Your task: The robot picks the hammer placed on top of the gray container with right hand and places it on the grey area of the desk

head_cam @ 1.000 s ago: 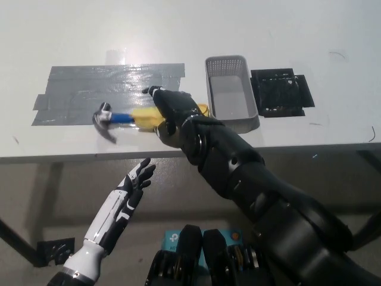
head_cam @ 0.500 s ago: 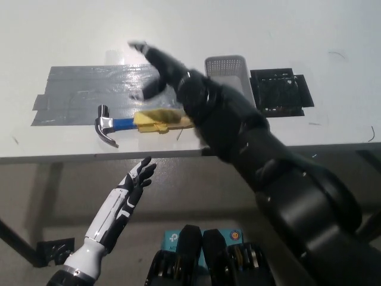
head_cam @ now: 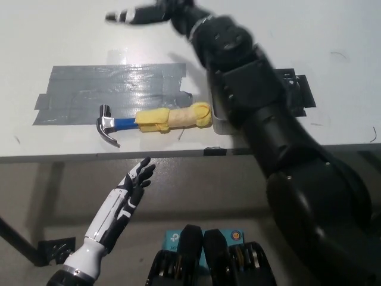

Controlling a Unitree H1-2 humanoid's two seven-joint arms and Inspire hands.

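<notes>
White left hand (head_cam: 132, 183) resting low before the desk edge, fingers spread, holding nothing, hammer (head_cam: 153, 120) lying on the grey area (head_cam: 77, 89) of the desk (head_cam: 297, 24), yellow-wrapped handle pointing right, black right hand (head_cam: 146, 13) hovering high above, fingers stretched apart, empty, no readable writing.

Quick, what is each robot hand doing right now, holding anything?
Left robot hand: open, holding nothing, resting below the table edge.
Right robot hand: open, holding nothing, raised over the table; the hammer lies on the table.
</notes>
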